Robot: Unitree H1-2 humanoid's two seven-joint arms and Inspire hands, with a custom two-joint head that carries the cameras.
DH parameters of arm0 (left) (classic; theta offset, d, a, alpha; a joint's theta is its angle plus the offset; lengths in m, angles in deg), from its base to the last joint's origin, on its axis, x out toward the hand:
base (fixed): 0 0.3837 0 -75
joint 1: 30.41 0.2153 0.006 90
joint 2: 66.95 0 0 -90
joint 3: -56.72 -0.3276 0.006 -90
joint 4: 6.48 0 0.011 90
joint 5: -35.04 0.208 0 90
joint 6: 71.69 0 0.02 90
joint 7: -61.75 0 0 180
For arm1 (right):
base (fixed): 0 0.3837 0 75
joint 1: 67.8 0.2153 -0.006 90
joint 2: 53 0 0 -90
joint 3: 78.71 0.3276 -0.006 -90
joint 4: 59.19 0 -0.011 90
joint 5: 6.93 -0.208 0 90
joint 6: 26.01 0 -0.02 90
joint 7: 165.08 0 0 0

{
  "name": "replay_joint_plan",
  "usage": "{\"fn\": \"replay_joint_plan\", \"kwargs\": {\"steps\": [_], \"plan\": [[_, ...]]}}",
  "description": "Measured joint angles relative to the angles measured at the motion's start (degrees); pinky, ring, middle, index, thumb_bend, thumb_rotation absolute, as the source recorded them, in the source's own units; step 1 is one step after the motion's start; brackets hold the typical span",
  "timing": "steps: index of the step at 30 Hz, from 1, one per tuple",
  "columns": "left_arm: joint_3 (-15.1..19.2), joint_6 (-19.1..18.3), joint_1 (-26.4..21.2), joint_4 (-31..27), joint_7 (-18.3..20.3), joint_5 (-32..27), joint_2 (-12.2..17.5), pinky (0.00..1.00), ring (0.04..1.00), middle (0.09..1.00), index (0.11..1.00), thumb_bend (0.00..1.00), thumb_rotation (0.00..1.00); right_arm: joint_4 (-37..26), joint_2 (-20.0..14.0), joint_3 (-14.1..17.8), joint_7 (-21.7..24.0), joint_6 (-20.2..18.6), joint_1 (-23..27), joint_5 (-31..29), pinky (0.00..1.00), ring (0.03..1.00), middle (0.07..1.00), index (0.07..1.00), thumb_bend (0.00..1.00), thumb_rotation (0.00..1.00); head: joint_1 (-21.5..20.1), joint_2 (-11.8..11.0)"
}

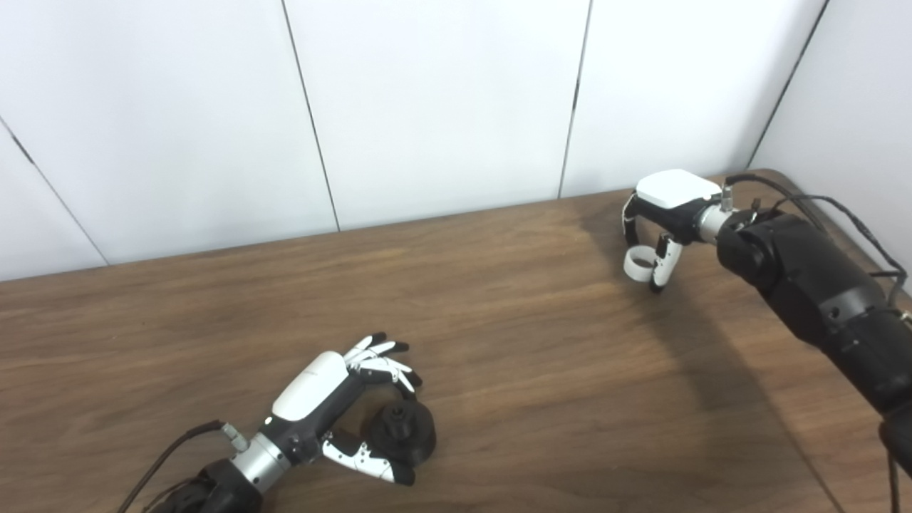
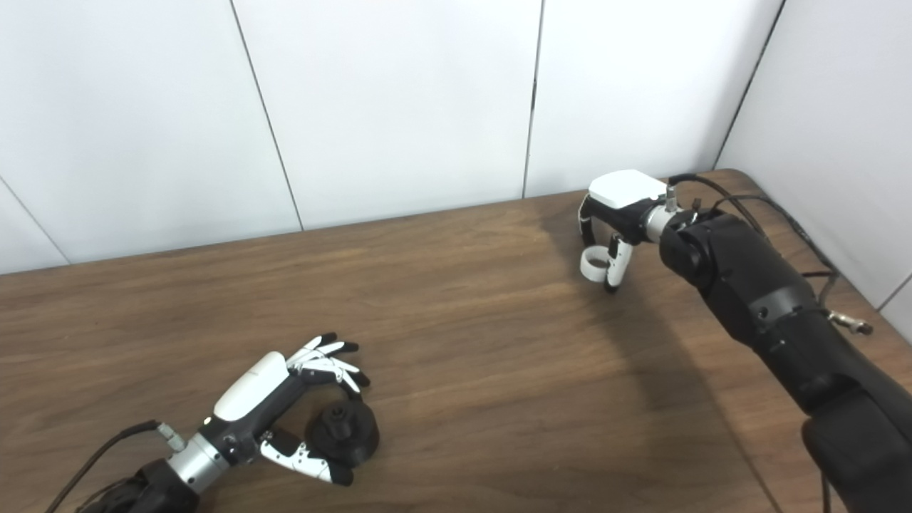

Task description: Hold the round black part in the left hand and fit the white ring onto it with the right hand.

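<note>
The round black part [image 1: 404,430] is loosely cupped by the left hand [image 1: 342,399] on the surface [image 1: 541,370]. The white ring [image 1: 639,262] is pinched in the right hand [image 1: 659,221]. Slippage is risked by either light grasp.

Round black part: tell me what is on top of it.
On top of the round black part only its own raised hub shows; no ring is on it. The white ring is far off in the right hand. The left hand curls around its sides, leaving them largely visible.

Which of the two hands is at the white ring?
The right hand, at the table's far right, fingers closed around the white ring. The left hand instead cups the round black part.
</note>
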Motion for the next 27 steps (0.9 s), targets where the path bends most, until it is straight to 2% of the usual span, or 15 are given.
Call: {"fn": "replay_joint_plan", "kwargs": {"steps": [6,20,27], "plan": [[0.2,0.0,0.1,-0.1,0.1,0.0,0.0,1.0,0.911,0.69,0.48,0.52,0.06,0.3,0.1,-0.1,-0.4,0.0,0.1,0.1,0.97,0.934,0.79,0.483,0.53,0.14,0.0,0.1],[0.2,0.1,0.1,-0.1,0.0,0.3,0.0,1.0,0.906,0.686,0.48,0.52,0.06,0.1,0.1,-0.2,-1.4,0.2,0.1,0.5,1.0,0.941,0.78,0.482,0.53,0.14,0.2,0.1],[0.3,0.1,-0.1,0.4,-0.3,0.9,0.1,1.0,0.907,0.69,0.48,0.52,0.06,-7.7,0.1,-0.5,0.1,1.5,-0.3,0.8,1.0,0.944,0.784,0.482,0.53,0.13,1.2,0.6]]}}
